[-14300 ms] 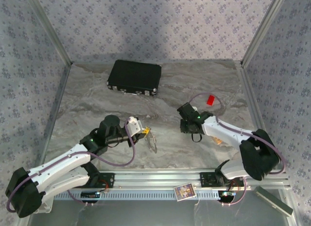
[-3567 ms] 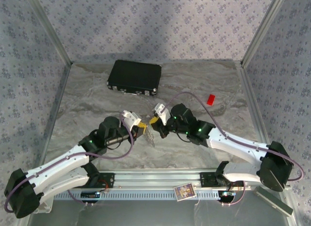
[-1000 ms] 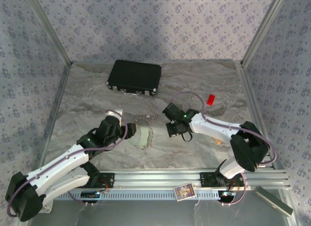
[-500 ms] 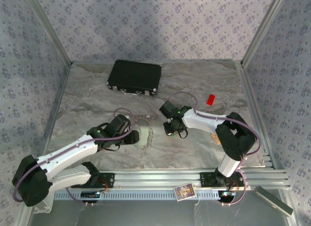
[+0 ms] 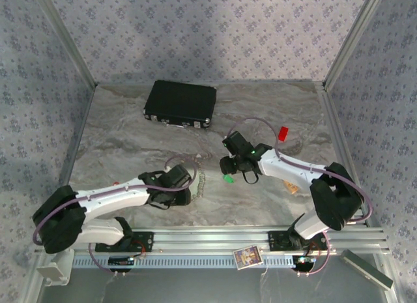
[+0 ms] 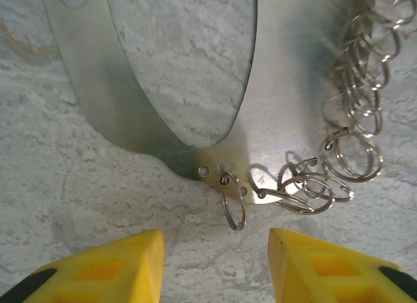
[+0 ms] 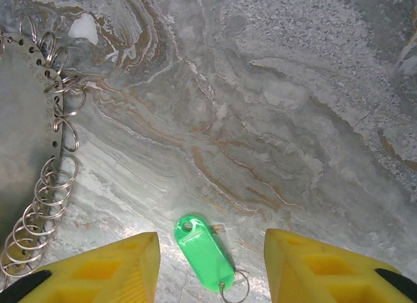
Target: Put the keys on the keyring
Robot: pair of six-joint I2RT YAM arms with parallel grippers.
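top external: keyring (image 5: 197, 184) flat on bench (image 5: 117, 133); black case (image 5: 180, 103) well behind keyring.
left tool (image 6: 215, 241): released, empty, just short of keyring's small rings (image 6: 355, 153).
right tool (image 7: 210, 236): released, empty, right of keyring.
green key tag (image 7: 203, 254): on bench between right tool's fingers, near keyring, not touching it.
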